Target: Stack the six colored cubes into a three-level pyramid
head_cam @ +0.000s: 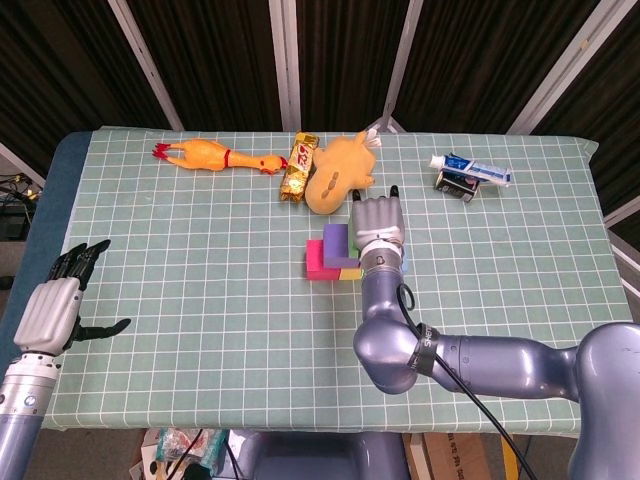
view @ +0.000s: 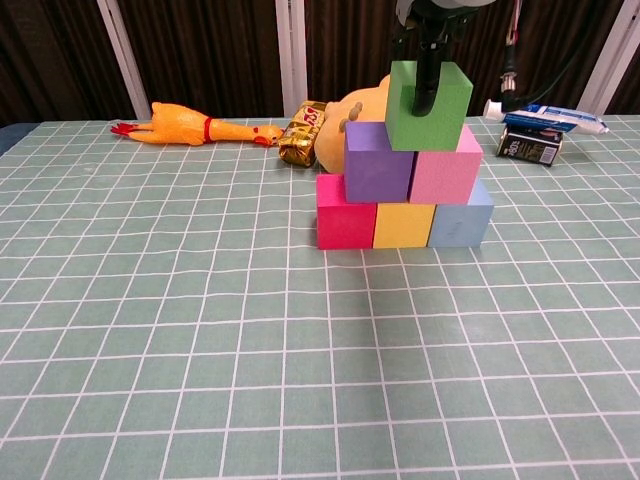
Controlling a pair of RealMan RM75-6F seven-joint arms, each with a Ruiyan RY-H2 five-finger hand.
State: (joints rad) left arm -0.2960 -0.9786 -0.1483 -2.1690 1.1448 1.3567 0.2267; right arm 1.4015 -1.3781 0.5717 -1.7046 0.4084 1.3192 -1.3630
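the right hand (head_cam: 378,220) holds the green cube (view: 429,105) on top of the pyramid; next it must let go gently.

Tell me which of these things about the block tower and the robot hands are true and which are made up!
1. The green cube sits on top, above the purple cube and the pink cube. True.
2. The bottom row is red, yellow and orange. False: it is the red cube, the yellow cube and the light blue cube.
3. The right hand is over the tower, with a dark finger against the green cube's front. True.
4. The left hand is holding the rubber chicken. False: it holds nothing, by the table's near left edge, far from the chicken.
5. The toothpaste tube lies in front of the tower. False: it lies behind it, to the right.
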